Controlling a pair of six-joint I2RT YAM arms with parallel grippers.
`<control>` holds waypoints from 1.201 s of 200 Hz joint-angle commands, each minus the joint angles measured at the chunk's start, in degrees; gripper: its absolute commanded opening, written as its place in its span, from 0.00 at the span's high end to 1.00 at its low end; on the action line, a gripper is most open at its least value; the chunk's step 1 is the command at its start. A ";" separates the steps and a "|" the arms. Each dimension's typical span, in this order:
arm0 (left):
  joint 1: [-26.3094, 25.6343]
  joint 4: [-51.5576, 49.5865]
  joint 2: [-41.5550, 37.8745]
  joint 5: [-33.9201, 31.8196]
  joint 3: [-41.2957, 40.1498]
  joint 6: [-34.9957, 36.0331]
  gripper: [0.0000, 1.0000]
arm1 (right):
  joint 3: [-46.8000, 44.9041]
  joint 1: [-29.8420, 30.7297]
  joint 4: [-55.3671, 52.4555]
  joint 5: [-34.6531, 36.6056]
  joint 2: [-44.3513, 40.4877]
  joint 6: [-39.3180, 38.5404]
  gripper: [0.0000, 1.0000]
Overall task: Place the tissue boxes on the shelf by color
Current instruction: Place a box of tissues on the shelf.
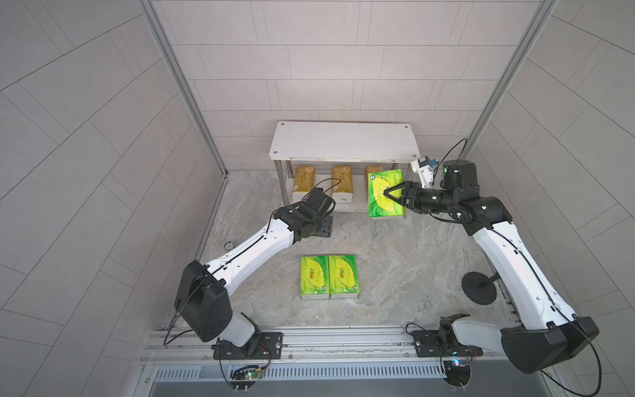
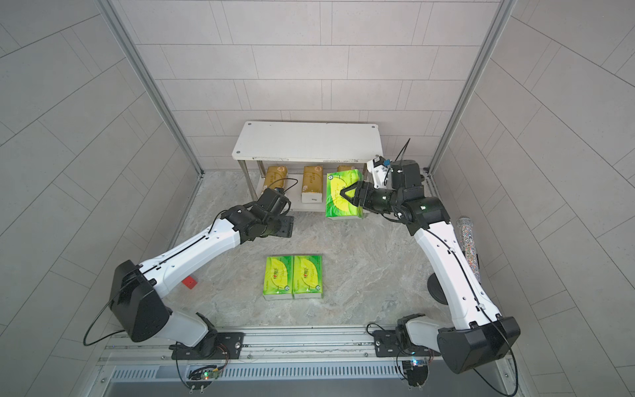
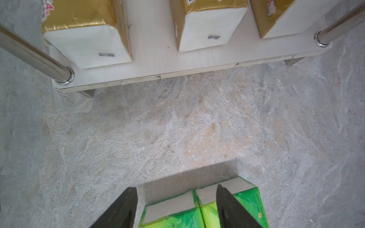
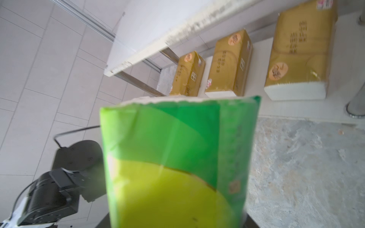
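Tissue box in hand: a green-and-yellow box [image 1: 376, 209], lifted clear of the tabletop [image 1: 395, 261]. It hangs just in front of the right end of the shelf [image 1: 343, 141], and in both top views it covers most of the third gold-brown box.
Right jaws: pinching this green box. One finger lies across its upper face and the other is hidden beneath. The right arm [image 1: 498, 247] reaches in from the side.
Shelf: the top board is bare. The lower board [image 3: 154, 59] carries three gold-brown tissue boxes [image 1: 342, 182] side by side with gaps between them, white ends facing out.
Other green boxes: two, [image 1: 314, 276] and [image 1: 343, 275], lie flat on the tabletop touching along their long sides, well in front of the shelf.
Left jaws: spread with nothing between them, pointing down over the bare tabletop between the shelf and the green pair. The left wrist view shows the pair's white ends just past the fingertips.
Step in hand: carrying the first green box to the shelf. The gold-brown tier looks finished.
Next move calls for: raising the box above the front edge of the top board, moving it in over the board and setting it flat toward one end, so that two more fit beside it.
Care: the pack is soft, and the board edge and the front right leg are near.
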 commanded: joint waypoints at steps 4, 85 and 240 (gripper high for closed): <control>0.35 -2.32 -2.07 -0.38 -1.06 -0.20 0.29 | 7.36 -1.30 -1.32 -0.49 3.30 -0.96 0.33; 0.45 -3.64 -5.59 -0.72 -4.47 -0.12 0.29 | 18.36 -4.95 4.78 0.62 12.79 2.91 0.34; 0.42 -3.82 -7.94 -0.74 -8.10 -0.90 0.29 | 27.30 -8.48 20.46 2.63 25.70 17.40 0.33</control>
